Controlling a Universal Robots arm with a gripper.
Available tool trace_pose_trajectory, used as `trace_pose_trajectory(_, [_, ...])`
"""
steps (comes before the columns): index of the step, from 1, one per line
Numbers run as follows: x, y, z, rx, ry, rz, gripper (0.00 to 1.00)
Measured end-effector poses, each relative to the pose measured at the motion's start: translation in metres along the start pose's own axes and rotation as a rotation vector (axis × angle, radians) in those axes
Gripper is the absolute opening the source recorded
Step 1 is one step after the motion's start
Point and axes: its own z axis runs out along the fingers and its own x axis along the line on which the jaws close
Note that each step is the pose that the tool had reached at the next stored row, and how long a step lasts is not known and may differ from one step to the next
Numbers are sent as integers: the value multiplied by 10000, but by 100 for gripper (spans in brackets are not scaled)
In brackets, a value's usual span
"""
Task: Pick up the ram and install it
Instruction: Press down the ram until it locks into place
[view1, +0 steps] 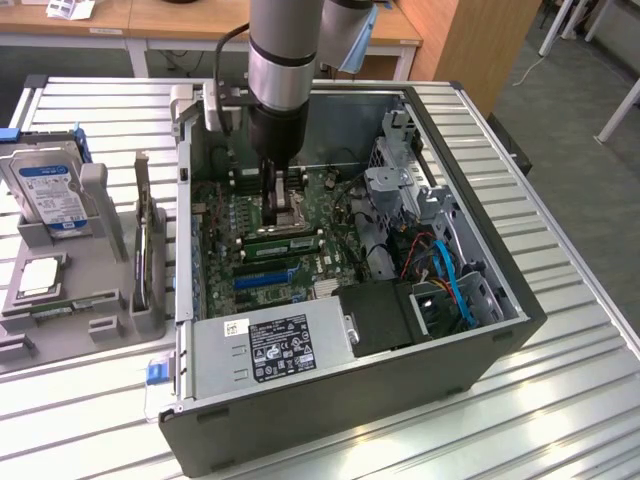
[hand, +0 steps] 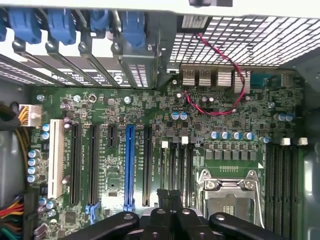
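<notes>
The gripper (view1: 275, 205), fingers pressed together and empty, hovers low inside the open computer case (view1: 480, 330) over the motherboard (hand: 150, 145), with the ram (view1: 285, 238) apparently lying in its slot just beside it, so seating looks done.

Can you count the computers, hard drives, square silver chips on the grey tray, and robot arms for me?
Computer: 1
Hard drive: 1
Silver chip: 1
Robot arm: 1
Total: 4
</notes>
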Motion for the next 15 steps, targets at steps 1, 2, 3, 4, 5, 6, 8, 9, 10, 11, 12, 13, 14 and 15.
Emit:
trace_pose_trajectory(1, [-1, 1, -24, 1, -1, 0, 10])
trace_pose_trajectory(2, [-2, 2, -55, 1, -1, 0, 10])
trace_pose_trajectory(3, [-2, 3, -87, 0, 0, 0, 10])
trace_pose_trajectory(4, [-3, 4, -116, 0, 0, 0, 10])
trace_pose_trajectory(5, [-3, 5, -143, 0, 0, 0, 10])
trace_pose_trajectory(6, [-4, 6, -168, 0, 0, 1, 10])
trace_pose_trajectory(8, [-5, 7, -213, 0, 0, 0, 10])
trace_pose_trajectory(9, [-6, 8, -236, 0, -1, 0, 10])
trace_pose_trajectory(10, [-6, 8, -256, 0, 0, 0, 10])
trace_pose_trajectory(11, [-7, 9, -275, -1, 1, 0, 10])
trace_pose_trajectory(12, [-7, 10, -292, 0, 0, 1, 10])
trace_pose_trajectory(13, [-7, 10, -307, 0, 0, 0, 10])
trace_pose_trajectory(14, [-8, 11, -323, 0, 0, 0, 10])
trace_pose_trajectory(15, [-8, 11, -339, 0, 0, 0, 10])
